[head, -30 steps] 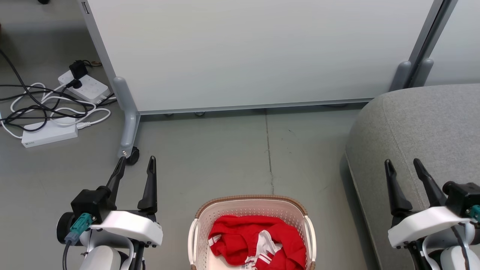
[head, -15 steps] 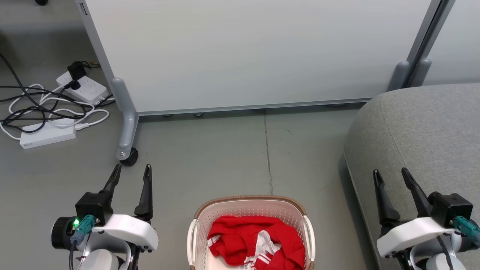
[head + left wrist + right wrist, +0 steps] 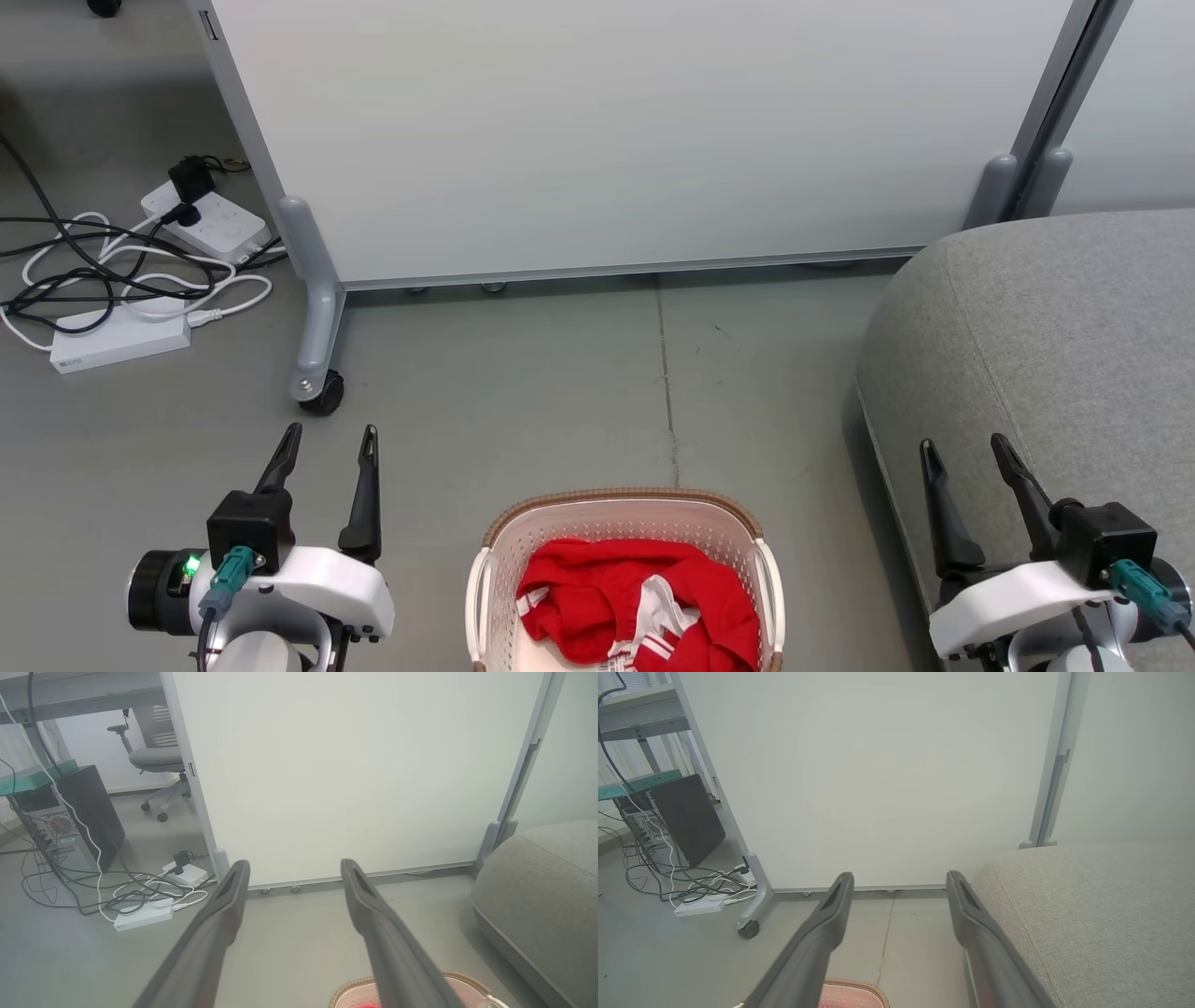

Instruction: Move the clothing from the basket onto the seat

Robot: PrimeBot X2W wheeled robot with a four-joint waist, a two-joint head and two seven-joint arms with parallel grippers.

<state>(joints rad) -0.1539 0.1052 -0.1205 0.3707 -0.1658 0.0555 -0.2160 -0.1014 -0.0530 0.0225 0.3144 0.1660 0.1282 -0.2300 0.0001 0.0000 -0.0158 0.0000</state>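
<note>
Black and white cables (image 3: 103, 271) and power strips (image 3: 121, 336) lie on the floor (image 3: 560, 392) at the far left, well apart from the work. Only a wide outward swing of the left arm would bring them into play. The partition's caster foot (image 3: 317, 392) stands just ahead of the left gripper (image 3: 330, 433), so a forward reach on that line risks a knock.

The clothing (image 3: 607, 597), red with white trim, lies crumpled inside the basket (image 3: 621, 496), which sits on the floor between the two arms at the bottom of the head view. Judged risks:
- Fingers may catch in the perforated wall or under the rim and drag the light basket.
- A shallow pinch may take one fold only, so the garment slips or trails during the carry to the right.

The seat (image 3: 1074, 327) rises at the right. A garment laid too near its rounded edge could slide off.

Pose:
- The left gripper is held low at the lower left, fingers pointing forward, jaws parted and holding nothing.
- The right gripper (image 3: 963, 442) is likewise spread and empty, over the seat's near edge.
- Neither is over the basket.
</note>
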